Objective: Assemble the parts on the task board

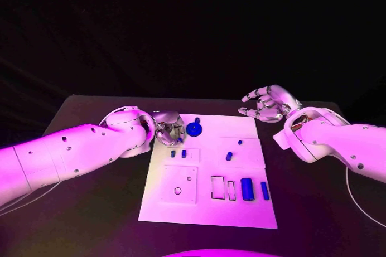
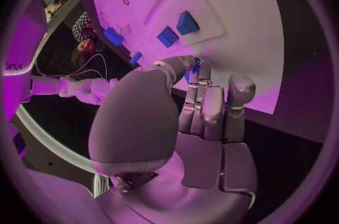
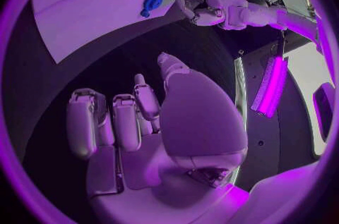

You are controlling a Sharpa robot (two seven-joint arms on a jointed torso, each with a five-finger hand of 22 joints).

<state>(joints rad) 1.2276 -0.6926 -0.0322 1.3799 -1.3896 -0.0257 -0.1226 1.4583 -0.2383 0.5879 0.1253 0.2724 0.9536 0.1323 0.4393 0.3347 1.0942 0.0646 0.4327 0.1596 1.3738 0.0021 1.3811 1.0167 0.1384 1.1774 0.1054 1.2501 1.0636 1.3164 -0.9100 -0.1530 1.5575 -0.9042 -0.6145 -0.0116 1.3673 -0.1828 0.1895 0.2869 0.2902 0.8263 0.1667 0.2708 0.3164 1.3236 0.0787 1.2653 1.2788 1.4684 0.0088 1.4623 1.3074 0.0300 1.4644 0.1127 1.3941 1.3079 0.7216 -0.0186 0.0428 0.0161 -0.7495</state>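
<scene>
The left hand sits at the far left corner of the white board, and right beside its fingertips, toward the board's middle, is the round blue part (a disc with a small tab, as far as I can tell). In the left wrist view the fingers are curled in, with a sliver of blue showing at their tips; whether they pinch that piece or only touch it, I cannot tell.

The right hand hovers off the board's far right corner, above the tabletop, fingers spread and curved, holding nothing. From its own wrist view the blue disc lies well away across the board, next to the left hand. So the left hand is plainly the nearer one, and the next move looks to be its job.

The disc's tab points roughly toward the far edge of the board, so what long axis it has runs near to far.

Closer in, two small blue blocks sit side by side near the left edge, a short peg stands tilted mid-board, and two blue bars lie parallel at the near right, long axes running near to far beside the empty slots
</scene>
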